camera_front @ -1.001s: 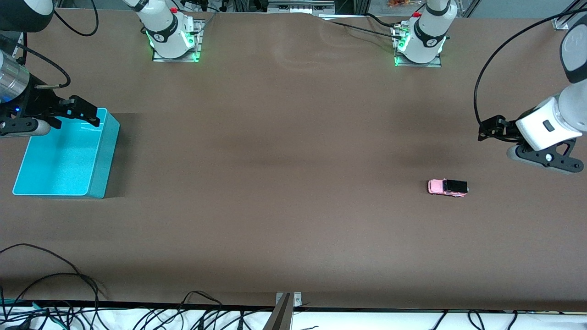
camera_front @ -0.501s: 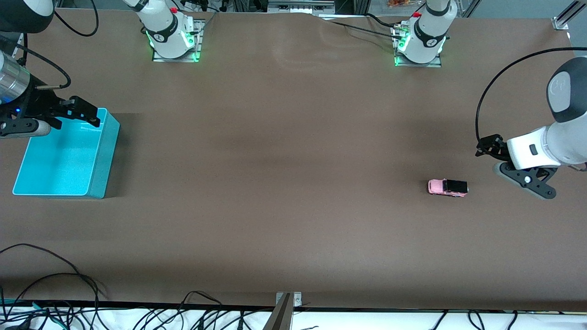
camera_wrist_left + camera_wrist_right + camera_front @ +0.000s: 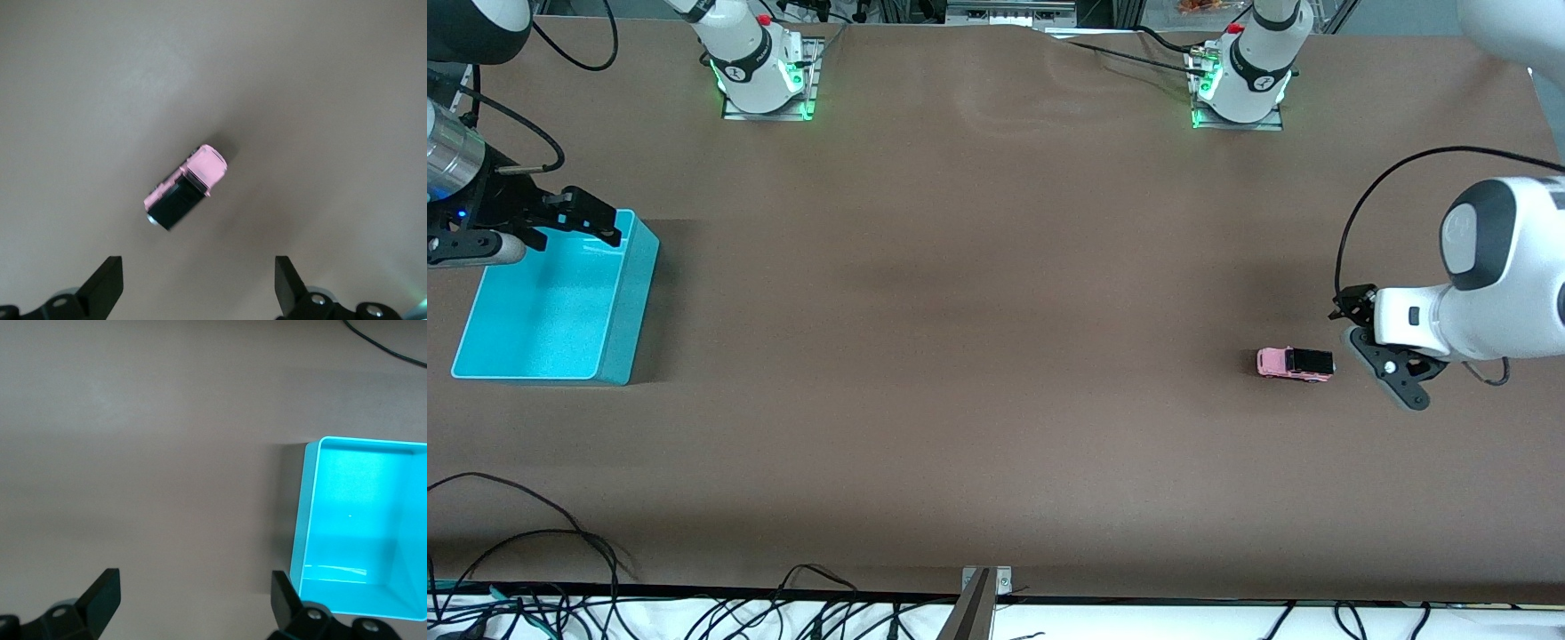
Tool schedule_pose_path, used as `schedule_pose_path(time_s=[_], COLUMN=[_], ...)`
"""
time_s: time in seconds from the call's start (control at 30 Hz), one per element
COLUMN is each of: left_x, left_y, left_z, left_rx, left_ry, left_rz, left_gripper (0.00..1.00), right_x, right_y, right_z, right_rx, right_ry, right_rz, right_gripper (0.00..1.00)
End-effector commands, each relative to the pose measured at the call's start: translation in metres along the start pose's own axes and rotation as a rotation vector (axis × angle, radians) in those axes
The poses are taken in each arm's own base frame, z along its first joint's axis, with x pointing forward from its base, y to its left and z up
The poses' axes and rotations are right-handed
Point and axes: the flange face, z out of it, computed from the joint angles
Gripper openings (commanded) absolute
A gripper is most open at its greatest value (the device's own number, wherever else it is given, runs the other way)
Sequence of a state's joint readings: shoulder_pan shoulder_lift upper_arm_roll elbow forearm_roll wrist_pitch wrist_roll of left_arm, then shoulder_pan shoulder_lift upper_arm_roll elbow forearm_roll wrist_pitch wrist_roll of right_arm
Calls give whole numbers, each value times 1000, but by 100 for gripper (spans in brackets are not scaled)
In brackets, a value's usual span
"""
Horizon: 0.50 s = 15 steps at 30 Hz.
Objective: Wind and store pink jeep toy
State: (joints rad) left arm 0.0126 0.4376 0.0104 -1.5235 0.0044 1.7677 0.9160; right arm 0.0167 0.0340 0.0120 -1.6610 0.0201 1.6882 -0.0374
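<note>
1. We see the jeep (image 3: 1295,364) on its wheels on the table (image 3: 996,356), toward the left arm's end, well apart from the bin (image 3: 551,302).
2. Our left gripper (image 3: 1392,369) hangs just beside the jeep, on the side away from the bin; in its wrist view its fingers (image 3: 107,283) stand wide apart and hold nothing, with the jeep (image 3: 187,187) ahead of them.
3. Our right gripper (image 3: 560,222) waits over the bin's rim, fingers (image 3: 100,590) spread and empty.
</note>
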Motion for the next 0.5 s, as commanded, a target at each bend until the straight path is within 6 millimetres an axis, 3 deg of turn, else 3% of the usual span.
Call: schedule_pose_path(time_s=[0.0,0.47], left_x=[-8,-14], left_y=[-9,-11], left_z=[36,122], left_rx=[19,85], left_ry=[1,-14], left_rz=[139,433], left_gripper=[100,100], right_x=[3,3], right_y=[2,3], right_z=[-5,-5], right_rx=[-11,-14], right_ry=[2,2], right_rz=[-4,-5], right_gripper=[100,100])
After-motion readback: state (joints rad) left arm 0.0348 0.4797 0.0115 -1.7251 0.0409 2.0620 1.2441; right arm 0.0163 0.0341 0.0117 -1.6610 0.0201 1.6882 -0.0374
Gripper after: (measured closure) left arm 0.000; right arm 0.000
